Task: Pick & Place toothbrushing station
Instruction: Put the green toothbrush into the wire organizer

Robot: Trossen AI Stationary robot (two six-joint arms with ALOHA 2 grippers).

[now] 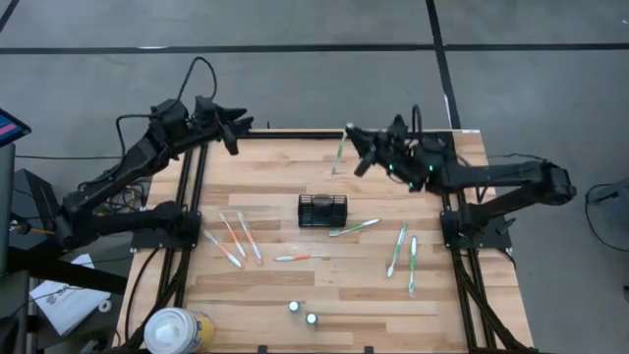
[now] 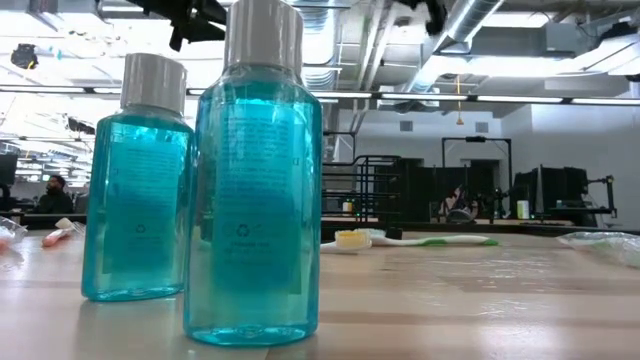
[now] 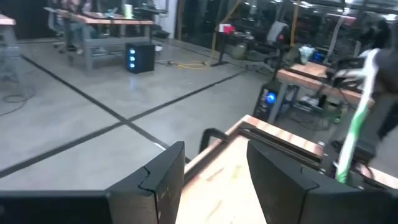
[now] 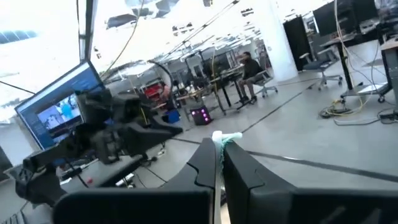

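- Right gripper (image 1: 356, 138) clamped shut on a green toothbrush (image 1: 340, 149), up off the table near the far edge; brush hangs roughly vertical from the fingers, head end up betw the pads per right wrist view (image 4: 227, 138). Prob gripped at one end so the long handle can drop straight into a slot
- Mesh holder (image 1: 322, 209) sits nearer the table's middle than this gripper, well apart from it, upright w/ open side up; looks empty from above. Judged: carry phase, brush lifted but not yet over holder
- Left gripper (image 1: 234, 130) parked at far-left corner, fingers apart w/ nothing betw them (image 3: 205, 180); likely waiting so it stays clear of right arm's path
- Other brushes flat on table: orange-pink group (image 1: 234, 239) left of holder, one orange (image 1: 301, 258) just in front of it, green ones (image 1: 355, 228) (image 1: 404, 253) below right gripper's side. All loose, not yet placed
- Two blue mouthwash bottles (image 2: 205, 180) at near edge, far from both grippers
- Risk, judged: dangling brush may swing or catch the mesh rim
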